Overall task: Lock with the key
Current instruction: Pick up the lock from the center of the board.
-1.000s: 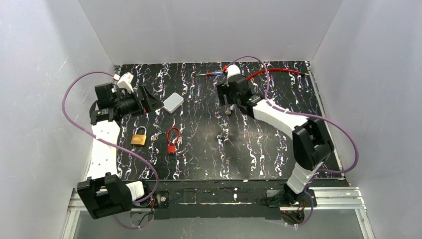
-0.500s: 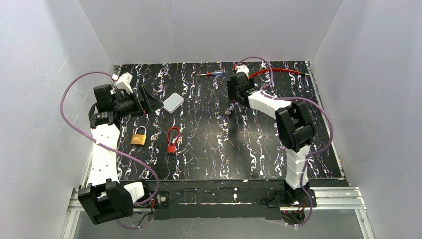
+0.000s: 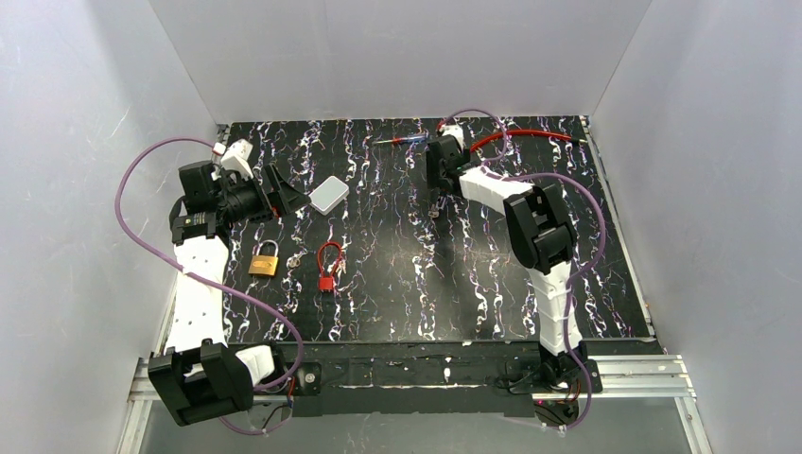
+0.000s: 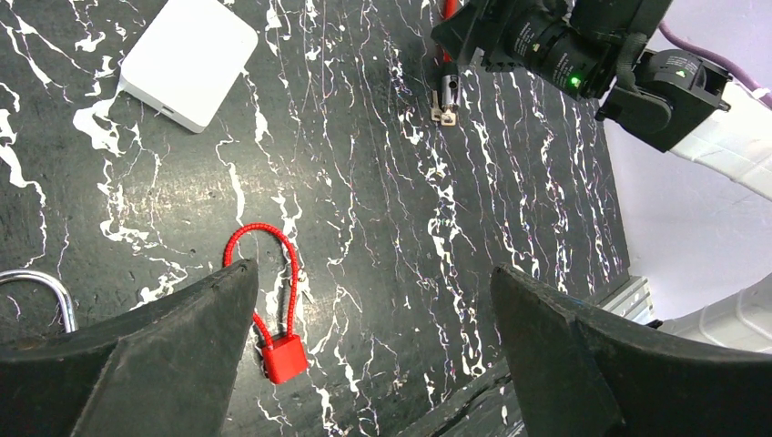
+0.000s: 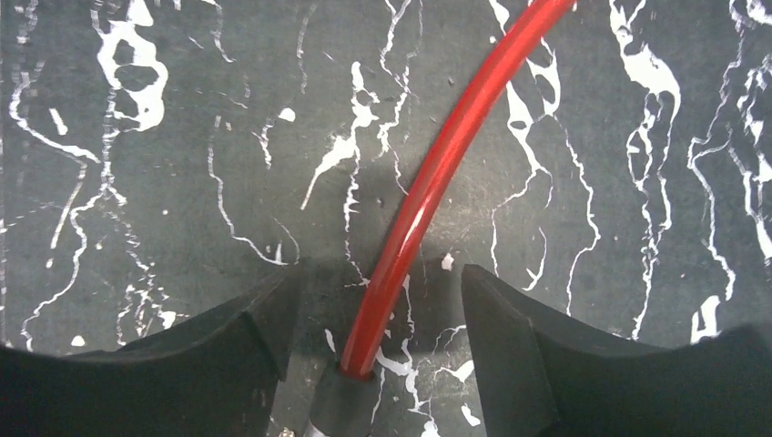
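Observation:
A brass padlock lies at the left of the black mat, its shackle just showing in the left wrist view. A small silvery thing that looks like the key lies right of it. My left gripper is open and empty, hovering behind the padlock. My right gripper is open at the back middle. Its fingers straddle a red cable without touching it, where it enters a dark connector.
A red cable lock lies right of the key. A white box sits beside my left gripper. A screwdriver and the red cable's far run lie along the back edge. White walls enclose the mat.
The right arm's elbow has swung left and back, folding the arm up. Its gripper stays over the connector. The left arm has hardly moved.

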